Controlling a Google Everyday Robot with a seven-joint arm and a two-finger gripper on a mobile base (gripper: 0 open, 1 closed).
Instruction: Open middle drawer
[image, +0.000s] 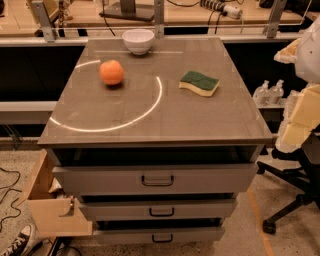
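A grey cabinet stands in front of me with three drawers stacked. The middle drawer (200, 208) has a low grey front and a small black bracket handle (161, 212) at its centre. A dark gap shows above its front. The taller-fronted top drawer (100, 180) juts out furthest, and the lowest drawer (200, 233) sits under the middle one. My open gripper is in view. Its white and cream parts show at the right edge, level with the cabinet top and well away from the drawers.
On the cabinet top (150, 125) lie an orange (111, 72), a white bowl (138, 40) and a green-and-yellow sponge (199, 82). An open cardboard box stands at lower left. An office chair base (292, 192) stands at right, and a shoe (17, 241) lies at bottom left.
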